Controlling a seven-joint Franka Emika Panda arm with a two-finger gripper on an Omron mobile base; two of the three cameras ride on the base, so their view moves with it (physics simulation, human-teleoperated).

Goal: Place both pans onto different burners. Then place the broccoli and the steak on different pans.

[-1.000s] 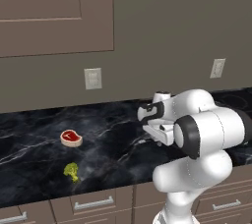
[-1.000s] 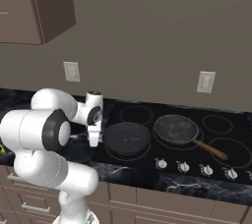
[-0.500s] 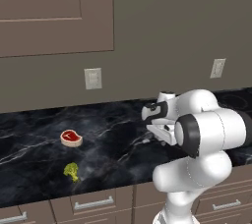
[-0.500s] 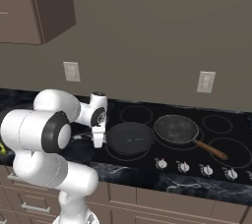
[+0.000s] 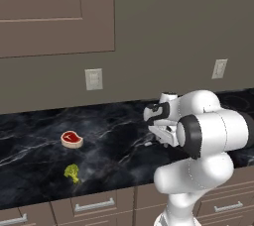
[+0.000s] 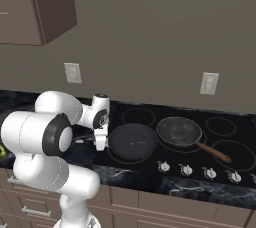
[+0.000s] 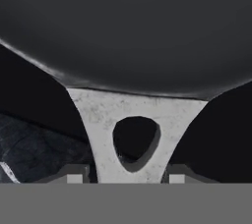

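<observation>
While the plain black pan (image 6: 132,141) sits on a burner ring at the left end of the glass cooktop (image 6: 235,137), the gripper (image 6: 100,144) hangs at that pan's left rim, over the cooktop's left edge where it meets the marble counter (image 5: 34,141). Seen from the hand, the pan's pale metal handle tab (image 7: 133,134), with its hanging hole, lies between the two fingertips (image 7: 74,175), which stand apart on either side of it; whether they touch the tab cannot be told, and the jaws look narrowly parted rather than pressed on it. Just right of the black pan, the speckled pan (image 6: 179,131) rests on a neighbouring burner (image 6: 172,144), its wooden handle (image 6: 214,152) pointing toward the cooktop's front right corner and the row of silver knobs (image 6: 186,170). Over on the counter, well apart from the stove, the steak (image 5: 71,139) lies toward the middle of the marble, and the broccoli (image 5: 72,172) lies nearer the counter's front edge, just below the steak.
</observation>
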